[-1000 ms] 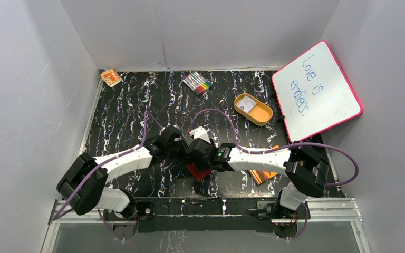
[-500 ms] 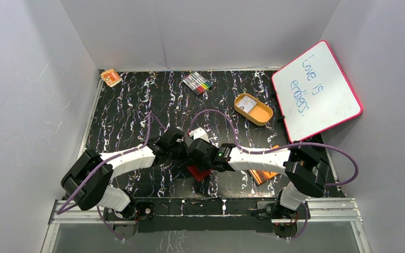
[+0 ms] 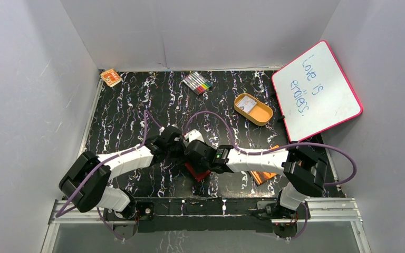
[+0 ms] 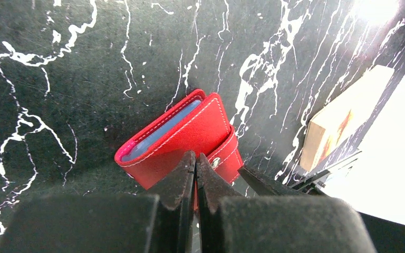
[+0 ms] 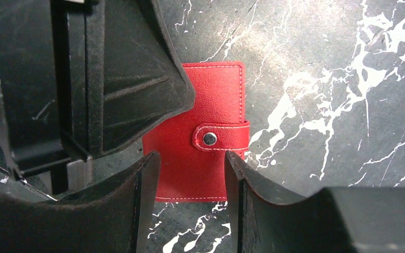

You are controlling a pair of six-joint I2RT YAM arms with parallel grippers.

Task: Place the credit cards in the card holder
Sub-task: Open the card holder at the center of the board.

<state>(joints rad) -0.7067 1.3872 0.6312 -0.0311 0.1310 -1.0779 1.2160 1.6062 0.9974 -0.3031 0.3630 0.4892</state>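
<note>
The card holder [image 5: 213,118] is a red wallet lying flat on the black marbled table, folded shut with its snap tab and silver stud [image 5: 209,138] on top. It also shows in the top view [image 3: 200,173] and the left wrist view [image 4: 190,132]. Light blue card edges [image 4: 158,130] show inside its open side. My left gripper [image 4: 195,157] is shut, with its tips over the wallet's near edge. My right gripper [image 5: 192,158] is open, with its fingers either side of the wallet's lower half, just above it. The two grippers almost touch.
An orange oval tray [image 3: 263,115] at the back right holds a whitish card-like rectangle [image 3: 248,105]. An orange booklet [image 3: 262,176] lies under the right arm. Markers [image 3: 198,83] and a small orange item [image 3: 111,77] lie at the back, and a pink-framed whiteboard [image 3: 316,89] leans at the right.
The right wrist has shifted a little to the left over the wallet. The left arm has barely moved. The wallet stays in place.
</note>
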